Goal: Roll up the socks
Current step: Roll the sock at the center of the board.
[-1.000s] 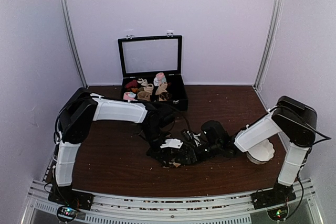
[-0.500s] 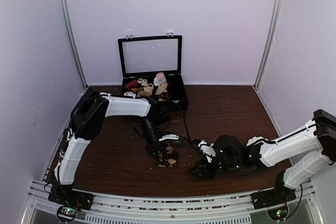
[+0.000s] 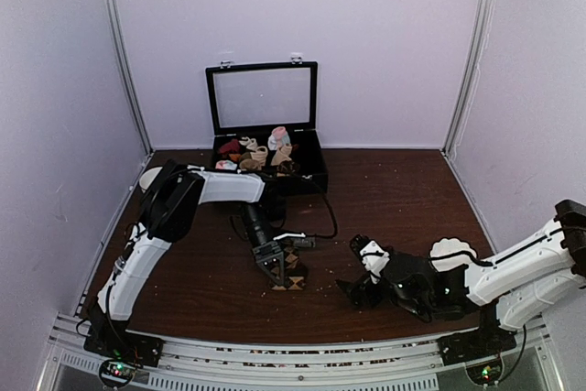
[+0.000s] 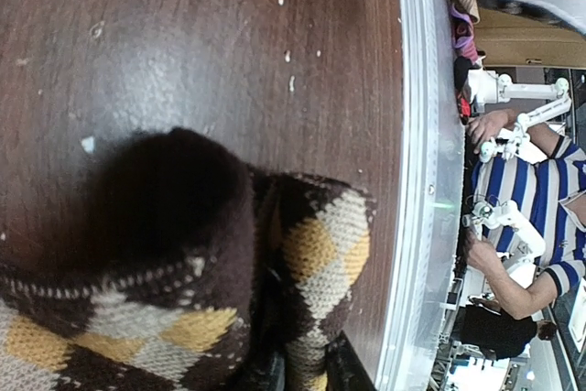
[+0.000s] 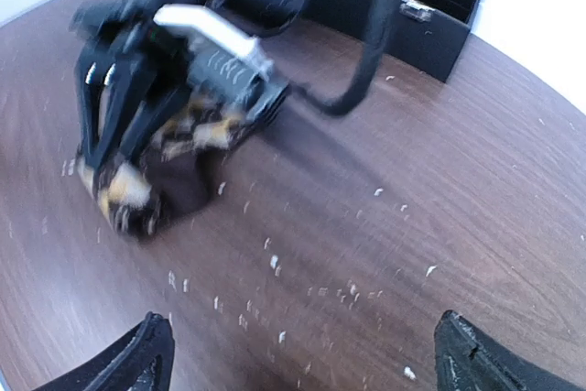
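Note:
The socks lie as a bunched dark brown roll with tan argyle diamonds on the table, left of centre. My left gripper points down onto them. In the left wrist view the socks fill the lower left, and a fold of fabric is pinched in the left gripper. My right gripper sits low on the table to the right of the socks, apart from them. Seen from its wrist, the right gripper stands wide open over bare wood, with the socks ahead under the left gripper.
A black case with its lid up stands at the back, holding several small sock rolls. A white scalloped dish sits at the right. White crumbs dot the wood. The metal front rail lies close to the socks.
My right gripper let go, opened wide and drew back to the right, away from the socks. The left gripper stayed on the socks, turning more upright over them.

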